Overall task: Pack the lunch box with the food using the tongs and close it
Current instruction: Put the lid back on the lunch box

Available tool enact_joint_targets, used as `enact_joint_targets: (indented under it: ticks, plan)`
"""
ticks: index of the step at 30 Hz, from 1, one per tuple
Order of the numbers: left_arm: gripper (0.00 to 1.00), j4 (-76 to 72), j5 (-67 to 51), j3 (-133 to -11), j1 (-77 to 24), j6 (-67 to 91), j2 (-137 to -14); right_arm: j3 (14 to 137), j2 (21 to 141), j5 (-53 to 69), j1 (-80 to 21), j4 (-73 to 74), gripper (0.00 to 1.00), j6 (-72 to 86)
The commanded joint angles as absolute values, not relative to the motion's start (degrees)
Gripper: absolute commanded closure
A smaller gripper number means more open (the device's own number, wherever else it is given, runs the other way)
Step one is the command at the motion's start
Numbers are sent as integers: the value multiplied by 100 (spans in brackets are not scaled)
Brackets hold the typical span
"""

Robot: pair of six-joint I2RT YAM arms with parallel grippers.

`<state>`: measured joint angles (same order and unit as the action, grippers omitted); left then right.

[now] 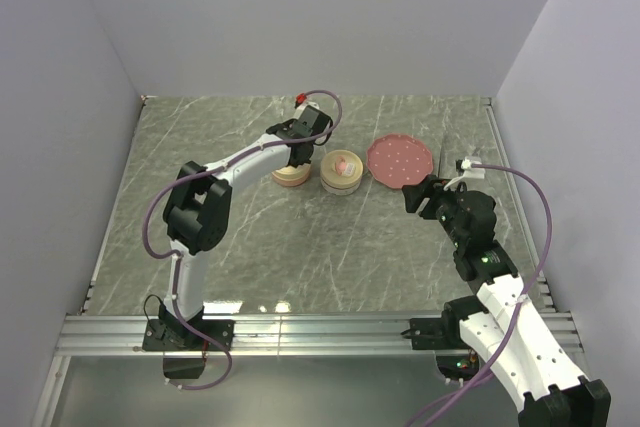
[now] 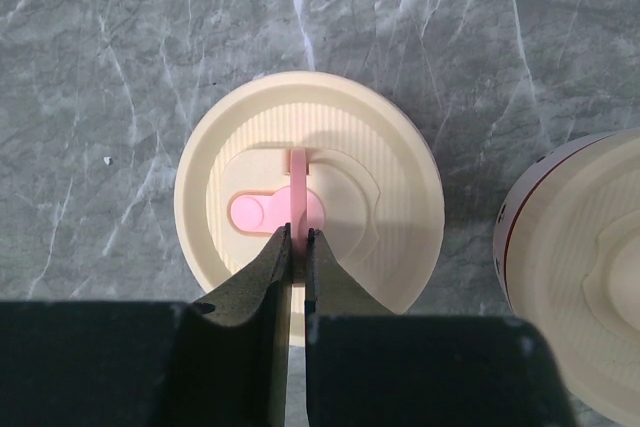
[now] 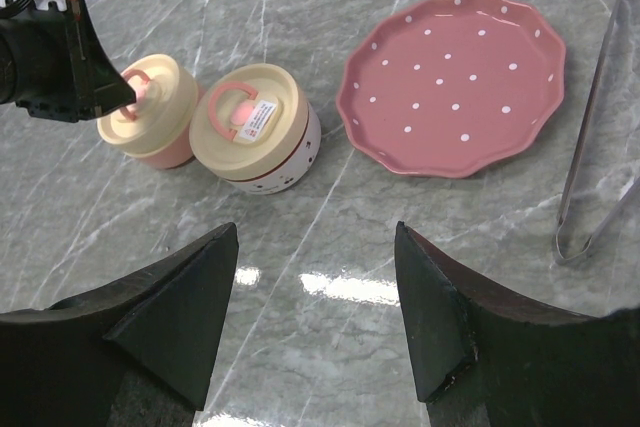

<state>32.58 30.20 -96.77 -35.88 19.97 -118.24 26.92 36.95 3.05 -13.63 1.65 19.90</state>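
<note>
The lunch box shows as two round containers with cream lids. The left one point(image 1: 291, 176) has a pink body, and its lid point(image 2: 400, 197) is in the middle of the left wrist view. My left gripper point(image 2: 298, 233) is shut on that lid's upright pink handle point(image 2: 298, 175). The right container point(image 3: 255, 127) is white with dots, and its lid is on. The tongs point(image 3: 597, 152) lie on the table right of the pink plate point(image 3: 455, 82), which holds nothing. My right gripper point(image 3: 316, 232) hovers open over bare marble in front of the plate. No food shows in any view.
The white container point(image 2: 585, 277) stands close to the right of the lid I hold. Grey walls enclose the marble table point(image 1: 250, 247) on three sides. A metal rail point(image 1: 320, 332) runs along the near edge between the arm bases.
</note>
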Motion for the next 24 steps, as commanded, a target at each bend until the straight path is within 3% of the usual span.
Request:
enact_joint_targets:
  ticks: [1, 9, 12, 19, 24]
  plan:
    - [100, 3243, 2742, -9765, -3612, 2004, -11953, 2646, 3691, 325, -1415, -79, 29, 1986]
    - [99, 3129, 2716, -9545, -3604, 2039, -11804, 2654, 3700, 325, -1415, -79, 29, 1995]
    - [91, 3111, 2751, -9501, -3604, 2065, -11742, 2646, 3700, 325, -1415, -70, 29, 1986]
    - [51, 3111, 2777, -9466, -3612, 2118, -11681, 2654, 3700, 316, -1424, -70, 29, 1986]
    - [45, 3041, 2821, -9413, -3621, 2144, -11567, 2654, 3726, 308, -1441, -70, 29, 1978]
